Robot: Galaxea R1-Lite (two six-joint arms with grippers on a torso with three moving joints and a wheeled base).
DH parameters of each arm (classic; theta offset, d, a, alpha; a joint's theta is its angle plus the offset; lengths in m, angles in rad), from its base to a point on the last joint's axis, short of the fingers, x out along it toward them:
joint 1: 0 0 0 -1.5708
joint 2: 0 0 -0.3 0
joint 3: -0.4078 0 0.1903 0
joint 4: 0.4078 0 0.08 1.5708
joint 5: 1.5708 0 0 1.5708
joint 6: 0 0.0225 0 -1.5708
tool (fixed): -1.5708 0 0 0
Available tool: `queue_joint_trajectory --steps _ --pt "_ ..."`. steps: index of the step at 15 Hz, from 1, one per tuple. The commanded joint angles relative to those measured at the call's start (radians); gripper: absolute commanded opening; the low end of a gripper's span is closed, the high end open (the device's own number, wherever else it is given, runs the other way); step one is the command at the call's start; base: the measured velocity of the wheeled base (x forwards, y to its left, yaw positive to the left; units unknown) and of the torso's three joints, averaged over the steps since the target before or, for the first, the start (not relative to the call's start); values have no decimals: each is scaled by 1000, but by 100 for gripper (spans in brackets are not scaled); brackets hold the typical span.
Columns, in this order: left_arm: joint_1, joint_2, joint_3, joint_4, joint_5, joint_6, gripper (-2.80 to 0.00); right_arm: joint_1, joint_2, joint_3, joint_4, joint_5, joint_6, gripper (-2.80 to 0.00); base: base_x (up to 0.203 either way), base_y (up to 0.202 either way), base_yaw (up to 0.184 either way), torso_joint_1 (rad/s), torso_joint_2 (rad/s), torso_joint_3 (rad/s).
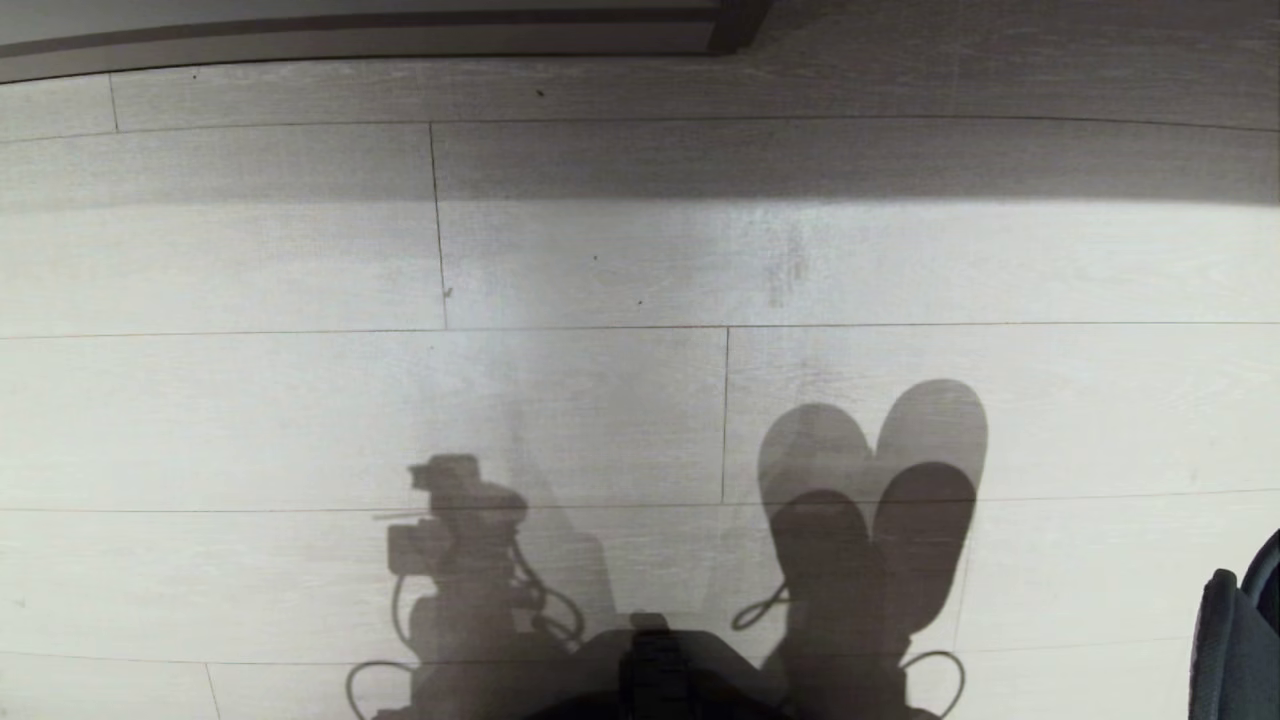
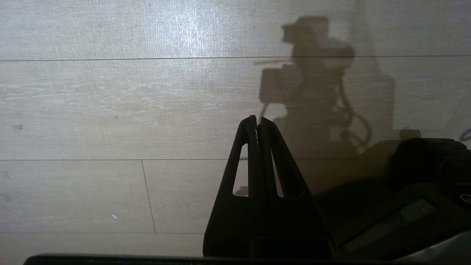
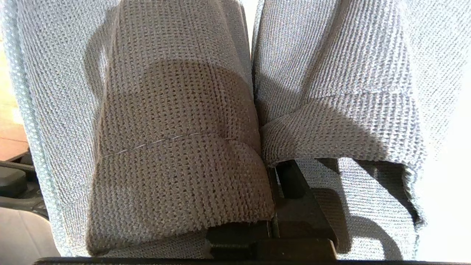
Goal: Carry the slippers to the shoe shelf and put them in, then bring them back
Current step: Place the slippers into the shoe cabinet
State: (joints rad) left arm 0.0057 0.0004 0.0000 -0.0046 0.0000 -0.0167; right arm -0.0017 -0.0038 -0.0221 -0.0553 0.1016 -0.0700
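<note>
Close under the right wrist camera, the right gripper (image 3: 274, 191) was clamped on the slippers (image 3: 184, 147), its jaws pinching the inner walls of the pair where the two met, so both hung side by side off the floor. In the head view their shadow fell on the floor (image 1: 600, 270), near its lower right. That suggested the carrying stage; whether this was the trip out or the trip back could not be told, since no shelf showed. The left gripper (image 2: 257, 125) hung idle over bare planks, fingers pressed together, holding nothing. A dark rounded object (image 1: 1235, 650) sat at the right edge. Farther off, the dark-framed bottom of a piece of furniture stood at the upper left. Nothing stood on the planks between.
</note>
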Motion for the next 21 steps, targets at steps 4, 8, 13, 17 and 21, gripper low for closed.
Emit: queue_joint_trajectory --steps 4,8,13,17,21 --pt "0 0 0 0 0 0 -280 0 4 1 20 -40 6 -280 0 0 0 0 0 0" --pt "0 0 0 -1 0 0 -280 0 4 24 43 -103 -21 -280 0 0 0 0 0 0" --pt "0 1 0 0 0 0 -280 0 4 22 51 -92 -27 -280 0 0 0 0 0 0" --pt "0 0 0 0 0 -2 -280 0 4 22 51 -92 -25 -280 0 0 0 4 0 39" --pt "0 0 0 0 0 -5 -280 0 4 22 51 -92 -30 -280 0 0 0 0 4 196"
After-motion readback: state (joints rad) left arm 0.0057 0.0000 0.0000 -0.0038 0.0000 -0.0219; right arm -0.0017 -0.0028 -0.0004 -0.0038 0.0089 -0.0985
